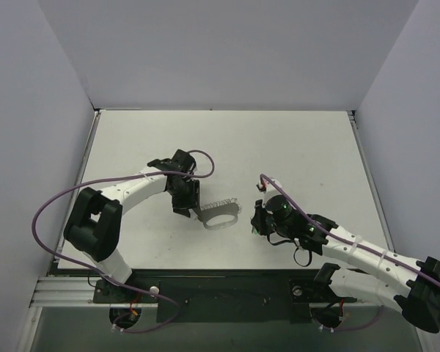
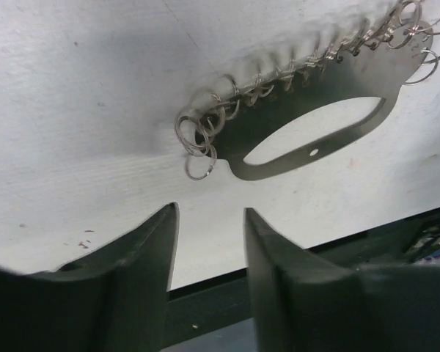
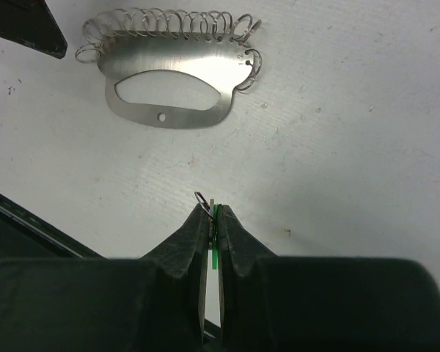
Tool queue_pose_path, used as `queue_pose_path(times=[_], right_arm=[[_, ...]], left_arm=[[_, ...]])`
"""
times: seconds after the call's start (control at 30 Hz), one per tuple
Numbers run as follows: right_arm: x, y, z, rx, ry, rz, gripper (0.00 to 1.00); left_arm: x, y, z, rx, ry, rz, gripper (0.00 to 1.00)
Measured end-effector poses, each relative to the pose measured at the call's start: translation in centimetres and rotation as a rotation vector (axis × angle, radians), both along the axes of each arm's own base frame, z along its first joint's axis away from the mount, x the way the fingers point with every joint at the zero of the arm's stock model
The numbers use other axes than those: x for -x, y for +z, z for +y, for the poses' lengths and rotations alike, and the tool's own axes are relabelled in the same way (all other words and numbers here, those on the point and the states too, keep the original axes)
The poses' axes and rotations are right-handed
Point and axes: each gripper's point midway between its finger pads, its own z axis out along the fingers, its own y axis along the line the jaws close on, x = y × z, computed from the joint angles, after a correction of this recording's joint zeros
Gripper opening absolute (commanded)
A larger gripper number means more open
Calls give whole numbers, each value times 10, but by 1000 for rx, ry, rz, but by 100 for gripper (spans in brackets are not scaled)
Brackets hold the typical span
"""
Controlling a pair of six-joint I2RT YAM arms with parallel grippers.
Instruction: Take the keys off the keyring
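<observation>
left gripper [image 2: 210,214], jaws parted, sits just short of the keyring [image 2: 315,94].

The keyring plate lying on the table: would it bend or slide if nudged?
The keyring looks like thin flat sheet metal, so probably stiff and light. Lying flat on the smooth table, it would likely slide, its loose wire rings flopping.

top external: high above and behind the arm bases [image 1: 326,279], looking down on the whole table [image 1: 301,147], bases at 6 o'clock | left wrist: close, low, left gripper [image 2: 210,210] at 6 o'clock, keyring [image 2: 301,103] at 1 o'clock | right wrist: close, right gripper [image 3: 213,209] at 6 o'clock, keyring [image 3: 169,62] at 11 o'clock | shared: keyring [image 1: 221,218] in all three
</observation>
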Motion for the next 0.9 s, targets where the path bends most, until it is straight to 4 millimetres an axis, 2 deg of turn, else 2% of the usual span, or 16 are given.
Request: queue_pose_path(times=[0.07,0.13,0.27,0.33,0.47,0.6,0.63,0.7,0.77,0.83,0.9], right_arm=[[0,-4,0,-6,3,9,0],[-1,-5,-1,-15,2,16,0],[-8,-7,-8,-16,-22,27,0],[-13,-12,-16,4,-48,37,0],[-21,-23,-38,55,-118,69,0],[-31,-21,-54,94,-169,86,0],[-35,-19,-56,105,-177,88,10],[-40,-15,-56,114,-177,84,46],[-44,-13,-57,130,-176,84,65],[-45,-14,-59,141,-183,95,76],[-45,-15,-63,161,-195,103,81]], left_arm=[[-2,-1,5,-27,-1,-16,74],[-3,0,10,-50,-1,-31,77],[-5,10,25,-121,17,-69,79],[-8,22,32,-145,25,-109,79],[-7,58,52,-176,44,-231,77],[2,96,72,-185,64,-358,75],[6,103,77,-183,69,-384,75],[17,114,87,-178,76,-417,75],[29,123,95,-176,79,-441,75],[38,131,103,-171,78,-468,75],[44,138,108,-165,78,-496,75]])
